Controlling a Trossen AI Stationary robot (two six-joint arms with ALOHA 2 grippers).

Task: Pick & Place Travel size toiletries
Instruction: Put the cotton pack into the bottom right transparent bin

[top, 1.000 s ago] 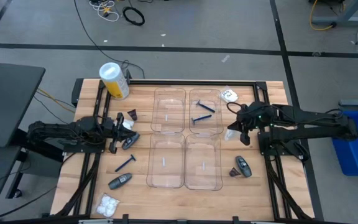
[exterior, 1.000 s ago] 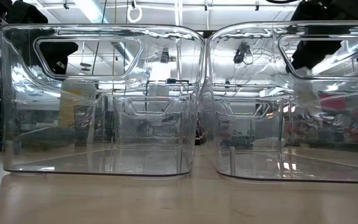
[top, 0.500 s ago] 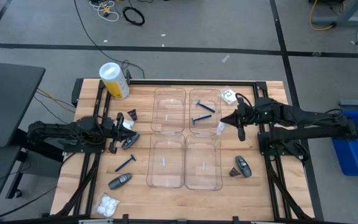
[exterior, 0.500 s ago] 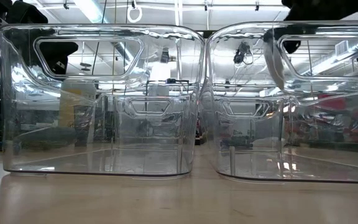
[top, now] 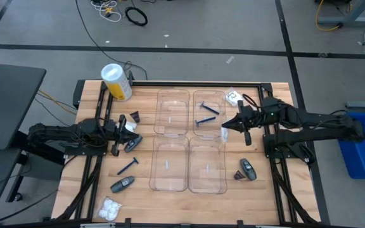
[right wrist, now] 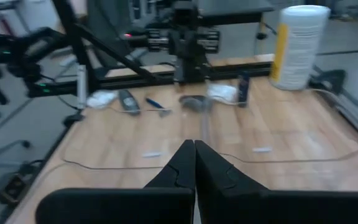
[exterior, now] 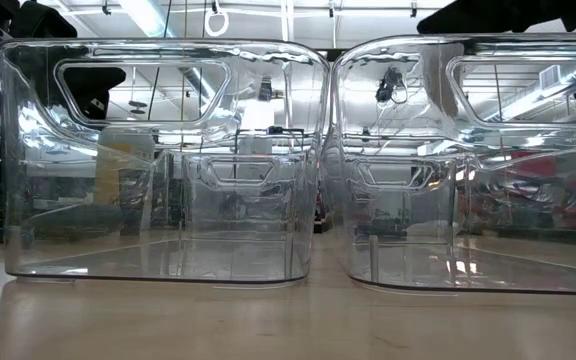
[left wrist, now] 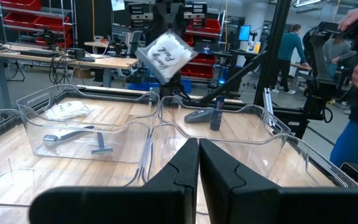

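Step in hand: carry. Right tool (top: 225, 126) holds a white packet (left wrist: 165, 55), pinched shut, above the right-edge trays (top: 209, 113). Next: centre over a compartment, then release. Left tool (top: 120, 134) waits closed near the left edge.

table top (top: 141, 196) is pale matt wood planks, the trays (exterior: 158, 160) are clear glossy plastic, packet (left wrist: 165, 56) looks crinkly white, and the razors (top: 205, 115) are smooth blue plastic
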